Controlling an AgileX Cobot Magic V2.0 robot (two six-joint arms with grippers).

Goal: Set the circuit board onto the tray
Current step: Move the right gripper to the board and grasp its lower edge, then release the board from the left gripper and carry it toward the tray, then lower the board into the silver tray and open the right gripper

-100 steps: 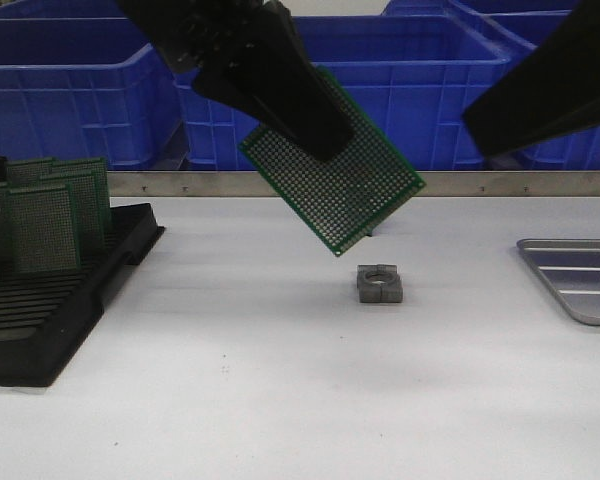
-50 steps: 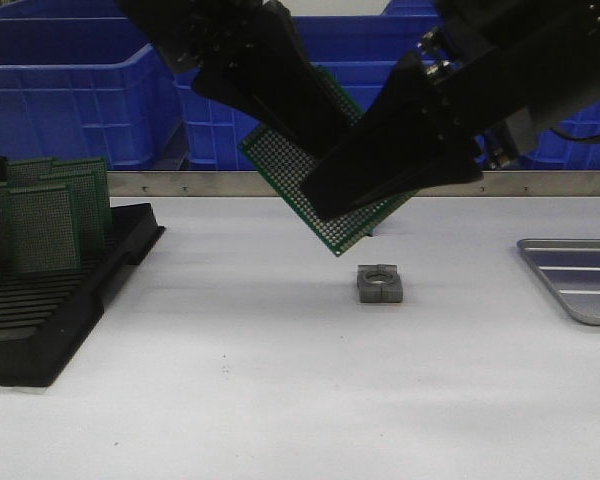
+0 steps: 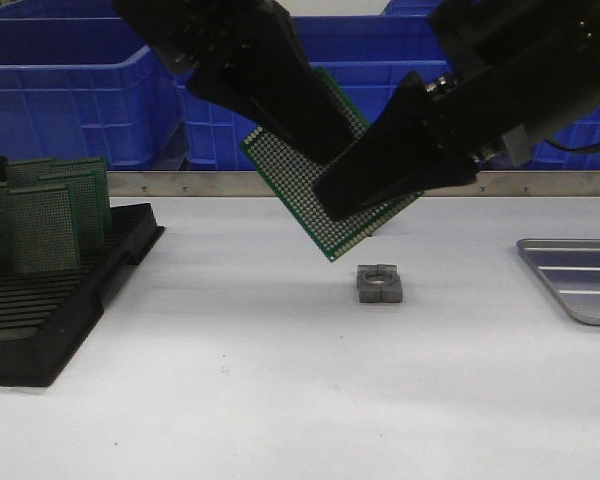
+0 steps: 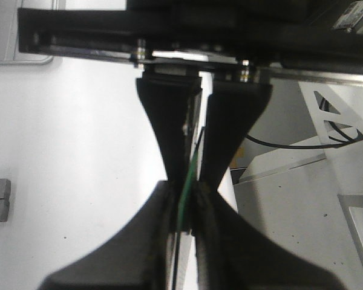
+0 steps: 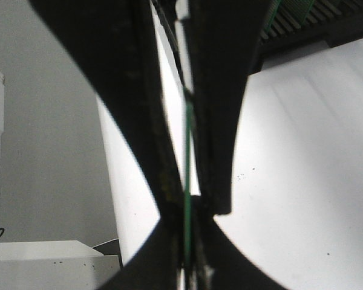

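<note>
While both arms are meeting over the middle of the table, the circuit board (image 3: 300, 190) is hanging tilted in the air, the left gripper (image 3: 315, 135) letting go of its upper part and the right gripper (image 3: 342, 205) closing on its lower edge. If either is pulling sideways, the board could be twisting or slipping, dropping well short of the tray (image 3: 580, 280).
</note>
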